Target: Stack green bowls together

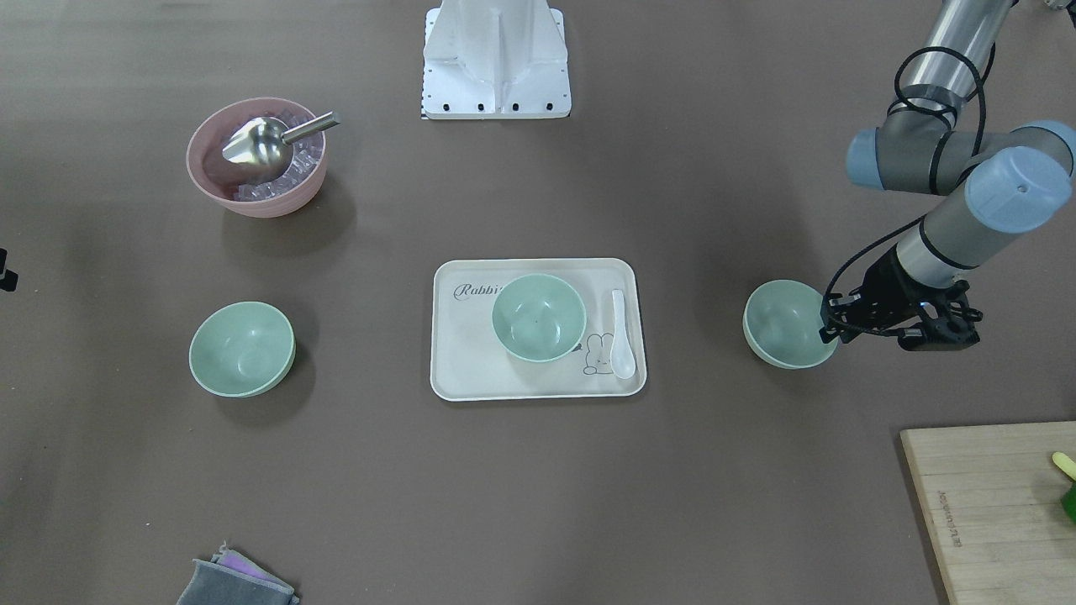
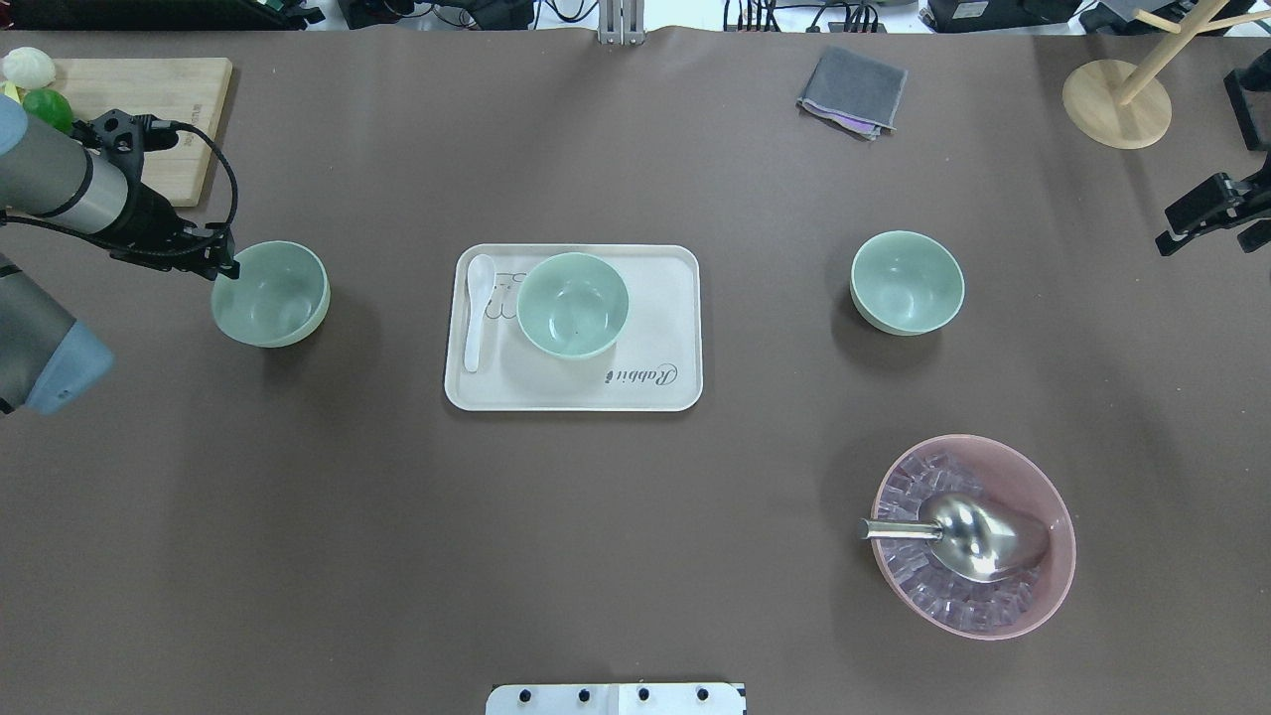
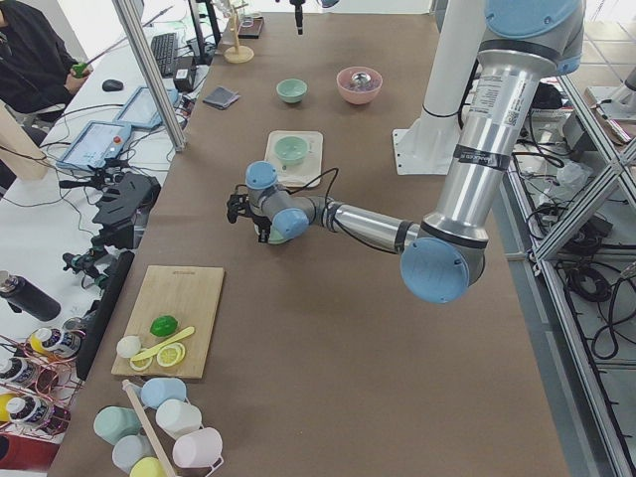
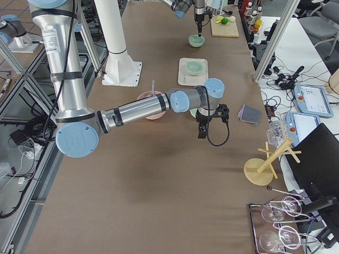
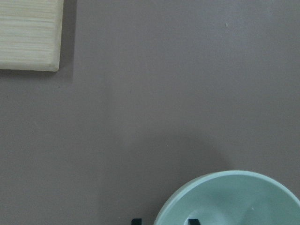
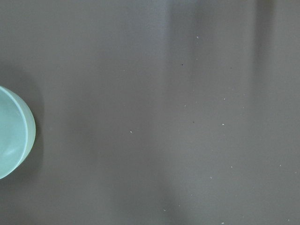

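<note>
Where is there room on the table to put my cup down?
Plenty of bare table lies between the tray and the pink bowl, and between the tray and the right green bowl. It is crowded on the tray, and where the left gripper is at the left green bowl.

reaches low toward desk's left edge with left arm [image 3: 368, 224], forearm near level. points left gripper [image 2: 224, 266] straight down close to surface, fingertips [image 5: 136, 221] held apart. extends right arm [image 4: 132, 111] out to desk's right edge. hangs right gripper [image 4: 201, 132] vertical, well above surface; jaws spread wide.
</note>
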